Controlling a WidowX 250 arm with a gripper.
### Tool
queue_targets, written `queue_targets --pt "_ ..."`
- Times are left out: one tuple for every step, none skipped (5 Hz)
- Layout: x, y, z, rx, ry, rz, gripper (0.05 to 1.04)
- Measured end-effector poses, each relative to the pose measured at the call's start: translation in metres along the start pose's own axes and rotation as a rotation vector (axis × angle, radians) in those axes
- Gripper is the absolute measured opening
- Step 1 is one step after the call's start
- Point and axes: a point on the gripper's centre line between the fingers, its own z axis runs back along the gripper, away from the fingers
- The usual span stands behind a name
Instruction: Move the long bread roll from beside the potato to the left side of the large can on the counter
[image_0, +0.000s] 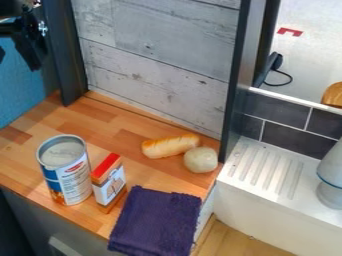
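- Can: upright on the tabletop, below the pincer in view and slightly right of it; metal end up, label around its side.
- Pincer: released, fingers spread, holding nothing; at the upper left.
- Carton: upright, red-topped, just beside the can, on its side farther right from the pincer.
- Dark purple cloth: farther down and right from the pincer, folded, over the tabletop's near edge.
- Bread roll: right of and below the pincer, lying flat.
- Pale round item: beyond the roll from the pincer, against its end.
- White ribbed ledge: far right of the pincer, below dark tiles.
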Motion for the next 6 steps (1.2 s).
queue_targets --pt "-0.003 -0.001 -0.005 -0.006 0.019 0.001 1.000" --pt "-0.003 0.000 -0.006 -0.006 0.024 -0.014 1.000" --pt "0.008 0.000 -0.030 -0.089 0.110 -0.271 1.000" --pt "0.022 0.004 -0.044 -0.104 0.150 -0.390 1.000" --pt "0.033 -0.011 -0.075 -0.147 0.206 -0.589 1.000" --pt "0.047 -0.028 -0.102 -0.116 0.229 -0.737 1.000"
